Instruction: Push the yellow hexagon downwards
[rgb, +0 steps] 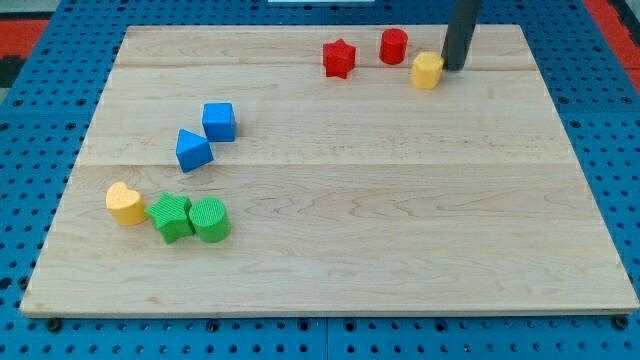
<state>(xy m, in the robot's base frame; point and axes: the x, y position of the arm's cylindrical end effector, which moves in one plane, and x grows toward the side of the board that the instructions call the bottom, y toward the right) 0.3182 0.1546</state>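
My tip (455, 68) just right of yellow hexagon (427, 70)

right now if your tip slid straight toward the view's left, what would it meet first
My tip sits just right of the yellow hexagon block, seemingly touching it, so it would meet that first; the red cylinder lies farther up-left.

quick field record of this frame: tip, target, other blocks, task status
tip: my tip, against the upper right side of the target
target: yellow hexagon, near the view's top right
near target: red cylinder, red star
mid left: blue cube, blue triangle
lower left: yellow heart, green star, green cylinder
status: hexagon not yet pushed far down
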